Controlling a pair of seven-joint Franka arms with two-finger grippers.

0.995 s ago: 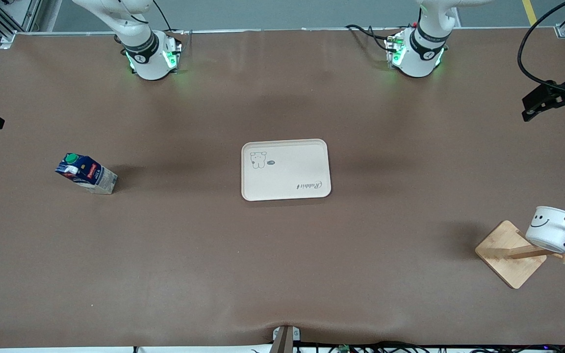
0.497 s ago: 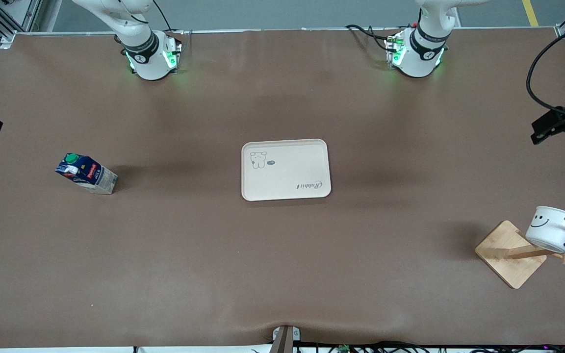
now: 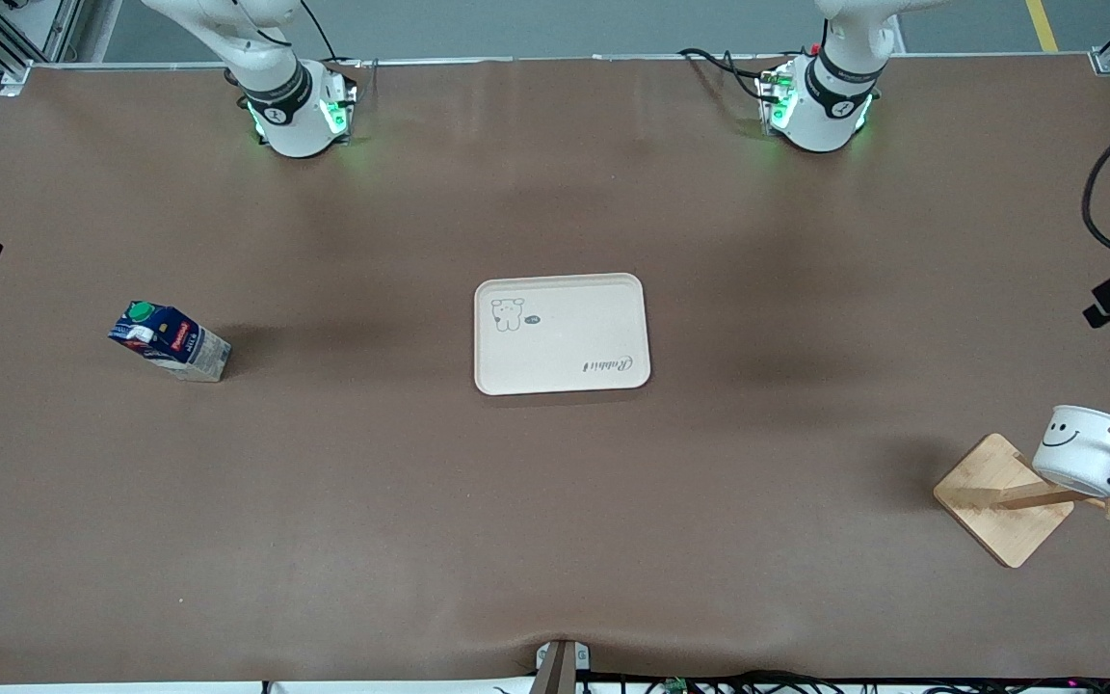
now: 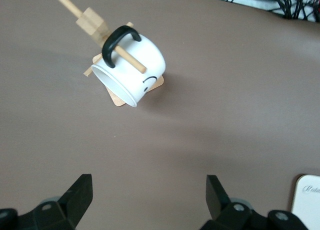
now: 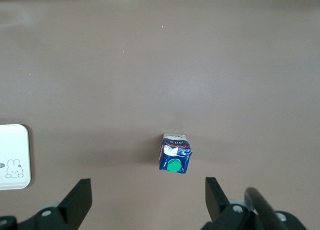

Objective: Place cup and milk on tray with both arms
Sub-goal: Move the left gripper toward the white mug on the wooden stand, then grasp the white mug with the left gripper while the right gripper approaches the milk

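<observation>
Both arms swing out toward their targets

Left gripper [image 4: 145,200] has moved over the cup [image 3: 1087,450]; right gripper [image 5: 145,200] over the milk [image 3: 170,340]; both wide, tray [image 3: 561,376] bare.

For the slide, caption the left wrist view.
Open left gripper above the table, cup hanging by its handle on a wooden rack.

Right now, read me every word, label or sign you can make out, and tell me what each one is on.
"Rabbit": cursive word on the tray, upside down in the front view.
Small speech bubble beside the tray's rabbit drawing: too small to read.
Red label on the milk: blurred, unreadable.
White label near the milk's green cap: unreadable.
Cup: a black smiley face, no words.
Round marks on the arm bases: too small to read.
</observation>
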